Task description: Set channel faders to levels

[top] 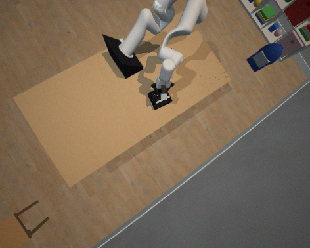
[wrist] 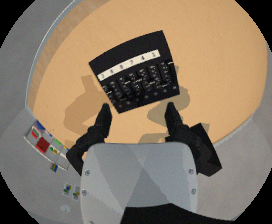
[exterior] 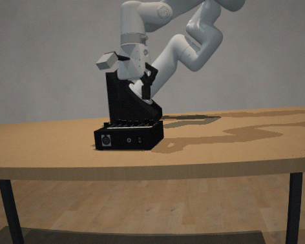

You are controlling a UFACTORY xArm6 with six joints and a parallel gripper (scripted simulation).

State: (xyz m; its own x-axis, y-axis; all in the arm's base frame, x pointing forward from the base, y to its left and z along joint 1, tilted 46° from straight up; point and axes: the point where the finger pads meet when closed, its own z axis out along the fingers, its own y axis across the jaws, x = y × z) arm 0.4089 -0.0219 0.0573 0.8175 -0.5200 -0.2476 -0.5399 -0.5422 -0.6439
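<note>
The lighting desk (wrist: 137, 75) stands flat on the table (exterior: 216, 152), just in front of the arm's black base block (top: 122, 56); in the wrist view it lies directly ahead of and below my gripper (wrist: 139, 119), framed between the two dark fingers, its long axis running across the gap between them and tilted a little; a pale tape strip (wrist: 130, 64) runs along the desk's far side, with the row of faders (wrist: 140, 86) on the side nearer the gripper; I judge the fader travel runs toward and away from me, so the next move calls for a straight descent onto one cap.

My gripper's fingers stand fully apart with nothing between them, well above the desk in the exterior view.

Counts: one desk, one arm, one gripper; I make out several fader caps along the desk's top edge (exterior: 128, 124), but I cannot count them surely, nor read the levels on the tape; the desk's side panel shows one square socket (exterior: 106, 140) and two small round fittings beside it.
</note>
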